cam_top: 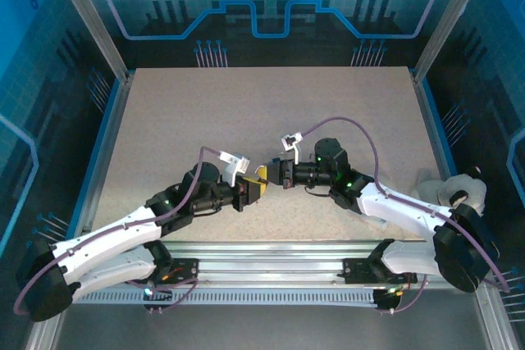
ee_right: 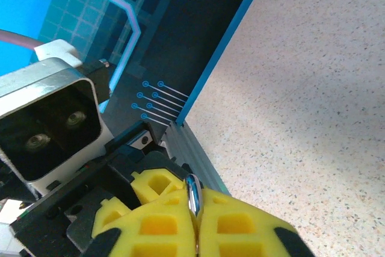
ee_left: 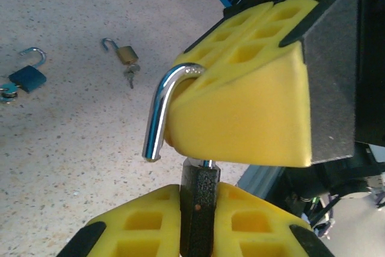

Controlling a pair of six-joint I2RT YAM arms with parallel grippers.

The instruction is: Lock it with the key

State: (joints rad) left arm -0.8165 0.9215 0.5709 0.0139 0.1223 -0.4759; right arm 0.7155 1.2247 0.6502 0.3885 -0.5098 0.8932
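Padlock is held off the surface, toward its near middle. Its black, rough body is clenched between the left gripper's yellow gridded pads. The right gripper is clenched on the curved chrome shackle, whose free end stands open. The speckled surface stretches far, left and right to blue-trimmed edges. A blue padlock and a brass padlock lie on it.

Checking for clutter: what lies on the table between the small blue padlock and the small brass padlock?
Nothing: in the left wrist view, the speckled tabletop between the small blue padlock and the small brass padlock is bare.
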